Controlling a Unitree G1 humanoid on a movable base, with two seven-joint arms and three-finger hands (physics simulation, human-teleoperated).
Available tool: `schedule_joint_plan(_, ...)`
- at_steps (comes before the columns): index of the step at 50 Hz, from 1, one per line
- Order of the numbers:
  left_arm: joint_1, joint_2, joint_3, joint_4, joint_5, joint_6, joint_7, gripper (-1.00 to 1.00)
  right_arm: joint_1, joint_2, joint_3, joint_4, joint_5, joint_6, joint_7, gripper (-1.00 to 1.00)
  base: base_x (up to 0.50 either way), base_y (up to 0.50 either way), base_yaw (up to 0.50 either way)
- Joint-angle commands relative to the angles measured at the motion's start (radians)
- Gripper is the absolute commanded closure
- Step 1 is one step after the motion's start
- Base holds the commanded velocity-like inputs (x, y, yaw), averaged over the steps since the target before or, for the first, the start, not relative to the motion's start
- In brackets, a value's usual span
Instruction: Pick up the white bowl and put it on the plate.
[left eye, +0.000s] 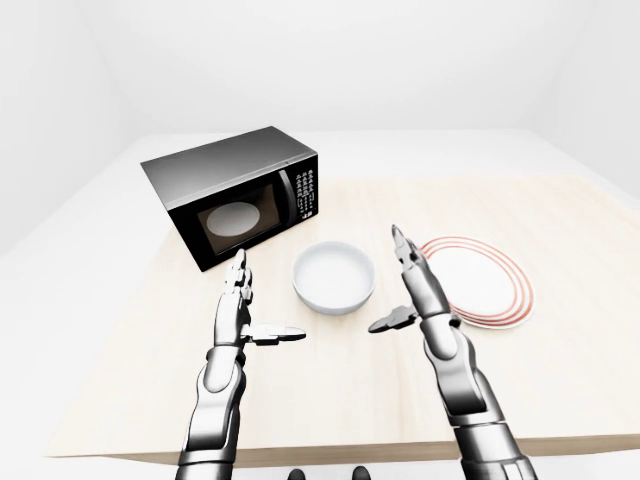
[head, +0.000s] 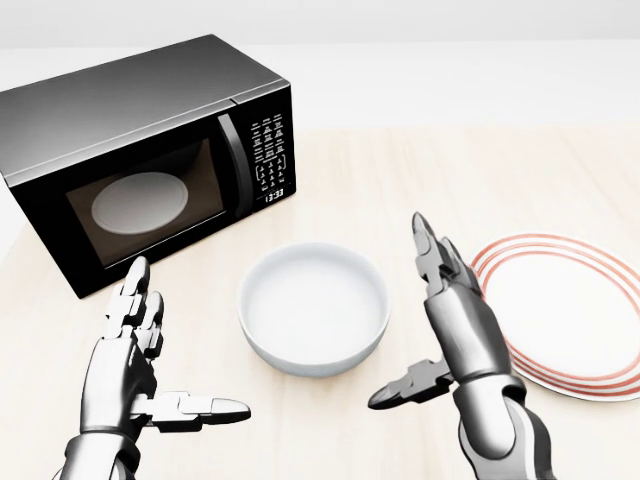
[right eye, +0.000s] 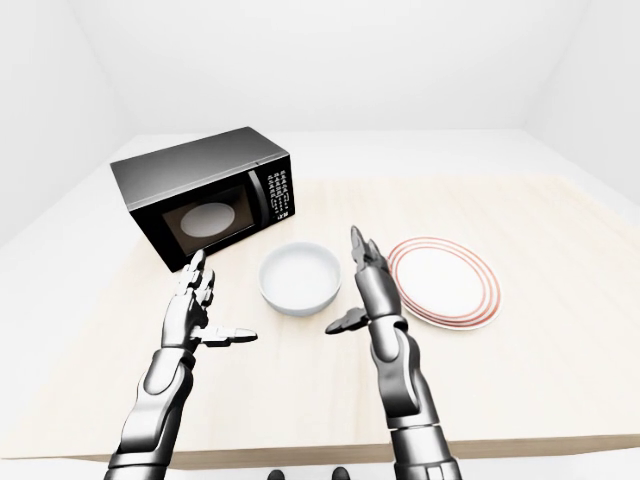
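Both hands are up and spread, nothing gripped. The left hand (head: 135, 365) hovers over the table (head: 430, 170) to the left of the white bowl (head: 314, 308), fingers straight, thumb jutting sideways toward the bowl. The right hand (head: 455, 325) stands on the bowl's right, fingers apart and angled forward, close to the rim but not touching as far as the views show. The bowl sits upright near the middle of the table, between the two hands; the plate (head: 570, 310), white with red rings, lies to its right, close by but clear of it.

Now the risks. The right hand occupies the gap between bowl and plate, so a sideways sweep could knock the plate or shove the bowl left. The bowl's wall looks smooth and rounded; a one-sided pinch may let it slip or tip, and a push from the right alone would likely slide it toward the microwave (head: 140, 150), which stands at the far left, door shut.

Writing: the microwave's control panel (head: 268, 155) carries rows of small white button labels and a lit display showing a clock time, the labels too small to read. No brand name shows anywhere.
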Motion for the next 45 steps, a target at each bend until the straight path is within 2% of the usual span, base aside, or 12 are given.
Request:
schedule_joint_plan(1, 0.000, 0.000, 0.000, 0.000, 0.000, 0.000, 0.000, -1.00, -0.052, -0.012, 0.017, 0.031, -0.219, -0.015, 0.039, -1.00, 0.00, 0.00, 0.00)
schedule_joint_plan(4, 0.000, 0.000, 0.000, 0.000, 0.000, 0.000, 0.000, -1.00, -0.054, -0.009, 0.020, 0.026, -0.249, -0.017, 0.051, -1.00, 0.00, 0.00, 0.00)
schedule_joint_plan(5, 0.000, 0.000, 0.000, 0.000, 0.000, 0.000, 0.000, -1.00, -0.059, -0.020, 0.039, -0.003, -0.311, -0.015, 0.072, -1.00, 0.00, 0.00, 0.00)
schedule_joint_plan(10, 0.000, 0.000, 0.000, 0.000, 0.000, 0.000, 0.000, -1.00, -0.061, -0.016, 0.048, -0.030, -0.406, -0.050, 0.146, -1.00, 0.00, 0.00, 0.00)
schedule_joint_plan(11, 0.000, 0.000, 0.000, 0.000, 0.000, 0.000, 0.000, -1.00, -0.137, -0.063, 0.139, -0.080, -0.565, -0.065, 0.388, -1.00, 0.00, 0.00, 0.00)
schedule_joint_plan(13, 0.000, 0.000, 0.000, 0.000, 0.000, 0.000, 0.000, -1.00, -0.140, -0.033, 0.109, -0.075, -0.614, -0.112, 0.416, -1.00, 0.00, 0.00, 0.00)
schedule_joint_plan(14, 0.000, 0.000, 0.000, 0.000, 0.000, 0.000, 0.000, -1.00, -0.140, -0.025, 0.100, -0.073, -0.623, -0.118, 0.418, -1.00, 0.00, 0.00, 0.00)
schedule_joint_plan(19, 0.000, 0.000, 0.000, 0.000, 0.000, 0.000, 0.000, -1.00, -0.138, 0.004, 0.083, -0.083, -0.663, -0.118, 0.441, -1.00, 0.00, 0.00, 0.00)
schedule_joint_plan(32, 0.000, 0.000, 0.000, 0.000, 0.000, 0.000, 0.000, -1.00, -0.158, 0.018, 0.091, -0.081, -0.685, -0.118, 0.510, -1.00, 0.00, 0.00, 0.00)
schedule_joint_plan(45, 0.000, 0.000, 0.000, 0.000, 0.000, 0.000, 0.000, -1.00, -0.148, 0.034, 0.110, -0.085, -0.658, -0.118, 0.657, -1.00, 0.00, 0.00, 0.00)
